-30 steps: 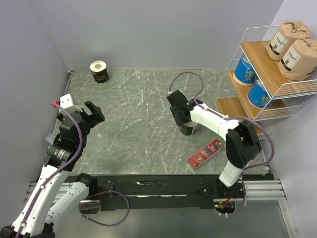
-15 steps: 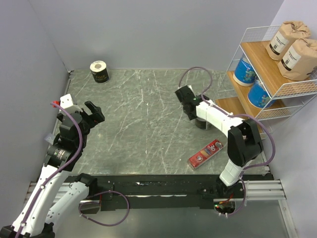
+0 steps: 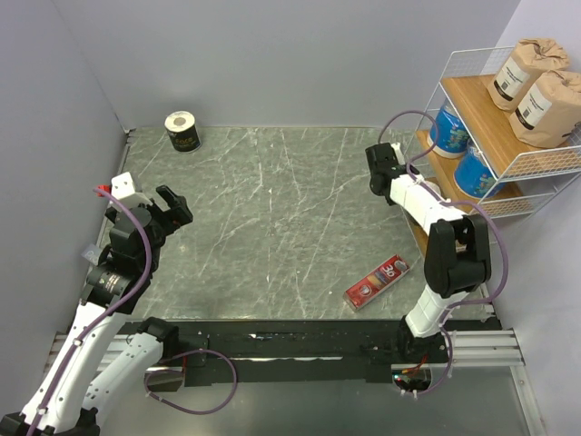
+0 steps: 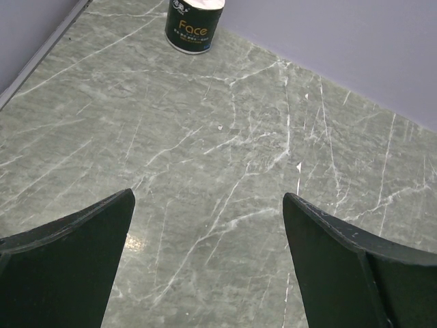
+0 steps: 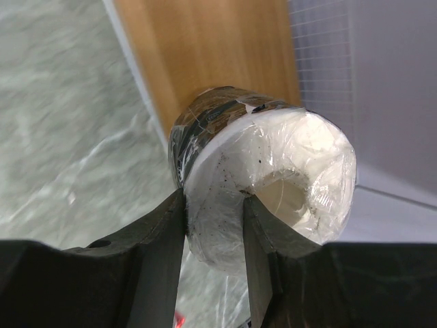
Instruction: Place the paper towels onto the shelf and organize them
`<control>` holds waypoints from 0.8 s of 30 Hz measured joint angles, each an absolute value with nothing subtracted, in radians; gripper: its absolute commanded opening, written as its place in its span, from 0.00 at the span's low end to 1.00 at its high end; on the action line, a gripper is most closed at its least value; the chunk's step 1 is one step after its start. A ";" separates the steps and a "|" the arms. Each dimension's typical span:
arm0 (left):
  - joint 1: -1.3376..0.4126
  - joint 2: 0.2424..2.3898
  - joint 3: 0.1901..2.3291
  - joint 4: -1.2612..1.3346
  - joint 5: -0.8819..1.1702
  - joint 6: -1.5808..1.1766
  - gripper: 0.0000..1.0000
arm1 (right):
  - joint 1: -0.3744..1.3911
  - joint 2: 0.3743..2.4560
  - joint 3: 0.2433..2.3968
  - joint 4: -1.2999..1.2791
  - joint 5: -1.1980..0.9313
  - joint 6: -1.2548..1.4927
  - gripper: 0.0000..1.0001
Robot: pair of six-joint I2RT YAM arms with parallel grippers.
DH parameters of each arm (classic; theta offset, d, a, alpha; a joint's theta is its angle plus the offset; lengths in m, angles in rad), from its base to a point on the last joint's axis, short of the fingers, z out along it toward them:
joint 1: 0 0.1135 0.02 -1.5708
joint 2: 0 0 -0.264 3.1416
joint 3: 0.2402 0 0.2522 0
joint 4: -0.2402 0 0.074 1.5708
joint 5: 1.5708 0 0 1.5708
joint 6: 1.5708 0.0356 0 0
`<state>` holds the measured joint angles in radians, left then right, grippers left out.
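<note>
On the right edge of the table [image 3: 272, 218] stands the shelf [image 3: 486, 118], a white wire frame with three wooden steps. Top step holds two brown paper bags [image 3: 528, 68] [image 3: 549, 107], side by side and touching. Middle step holds two blue rolls [image 3: 449, 130] [image 3: 474, 173], one in front of the other. Lowest step is mostly covered by the right arm [image 3: 454, 259] in the top view, so what sits on it cannot be read there.

The right arm reaches to the front of that low step. The right gripper [image 5: 213, 225] is clamped on the gripped roll [image 5: 287, 171], black wrapper with a white end (the end faces the wrist camera, with a hole in the middle). Fingers pinch the rim of the white end from both sides. Behind the roll the wrist view shows the wooden board [image 5: 205, 61] and wire mesh at the upper right; whether the roll touches the board cannot be told. In the top view this roll is hidden under the arm.

The left arm [image 3: 118, 263] is over the near left part of the table, and the left gripper [image 4: 208, 205] has its jaws wide apart, with nothing between them.

The far roll [image 3: 183, 132], black with a white top, stands upright at the far left corner of the table, well apart from both arms. The left wrist view cuts off its top; the label reads "Face".

A red box [image 3: 378, 281] lies flat on the table near the right arm's base, its print too small to read.
</note>
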<state>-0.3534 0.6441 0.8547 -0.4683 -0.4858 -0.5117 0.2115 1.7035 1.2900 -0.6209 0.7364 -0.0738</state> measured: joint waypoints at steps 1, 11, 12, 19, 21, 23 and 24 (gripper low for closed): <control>-0.354 0.644 0.855 -0.468 -0.486 -0.512 0.97 | 0.200 1.711 1.289 -0.609 0.741 -0.077 0.39; -0.359 0.644 0.855 -0.468 -0.486 -0.511 0.96 | 0.112 1.757 1.243 -0.569 0.770 -0.097 0.48; -0.360 0.644 0.855 -0.468 -0.486 -0.511 0.97 | 0.107 1.757 1.243 -0.569 0.773 -0.095 0.50; -0.360 0.645 0.855 -0.468 -0.486 -0.511 0.96 | 0.107 1.757 1.246 -0.608 0.816 -0.052 0.58; -0.360 0.645 0.855 -0.468 -0.486 -0.511 0.97 | 0.115 1.752 1.246 -0.622 0.829 -0.043 0.59; -0.360 0.645 0.855 -0.468 -0.486 -0.511 0.96 | 0.129 1.741 1.245 -0.629 0.839 -0.038 0.59; -0.360 0.645 0.855 -0.468 -0.486 -0.511 0.97 | 0.140 1.733 1.245 -0.632 0.842 -0.036 0.59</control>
